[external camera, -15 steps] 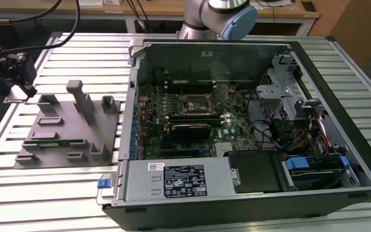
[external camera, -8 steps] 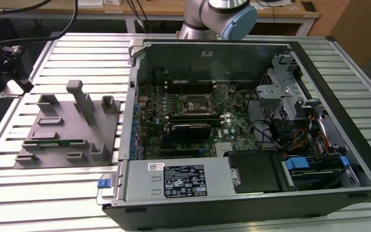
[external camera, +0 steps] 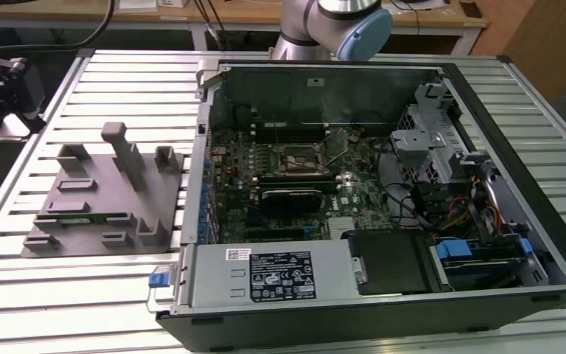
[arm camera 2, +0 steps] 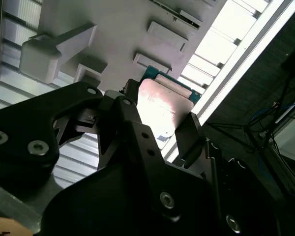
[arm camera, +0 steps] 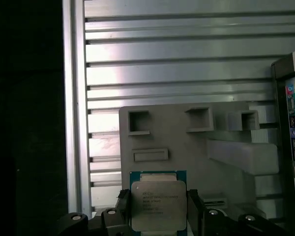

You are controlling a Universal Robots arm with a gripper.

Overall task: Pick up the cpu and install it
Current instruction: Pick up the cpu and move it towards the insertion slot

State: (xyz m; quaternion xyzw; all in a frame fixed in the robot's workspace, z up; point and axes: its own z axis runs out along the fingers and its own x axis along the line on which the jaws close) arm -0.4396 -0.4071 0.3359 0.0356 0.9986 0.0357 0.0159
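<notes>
The cpu (arm camera: 158, 205), a square chip with a silver top plate and a green rim, sits between the two black fingers of my gripper (arm camera: 159, 209), which is shut on it. It hangs well above the grey holder tray (arm camera: 187, 142). In the second wrist view the cpu (arm camera 2: 163, 103) shines between the fingers (arm camera 2: 189, 130). The dark motherboard socket (external camera: 301, 157) lies in the open computer case (external camera: 519, 169), at the exterior view's right of the grey holder tray (external camera: 67, 236). The arm (external camera: 327, 26) rises behind the case.
The grey tray carries upright blocks (external camera: 126, 151) and a green memory stick (external camera: 79, 217). A ribbed metal table (external camera: 86, 295) bears tray and case. Inside the case are a power supply (external camera: 273, 273), drive cages (external camera: 430, 133) and cables (external camera: 460, 206).
</notes>
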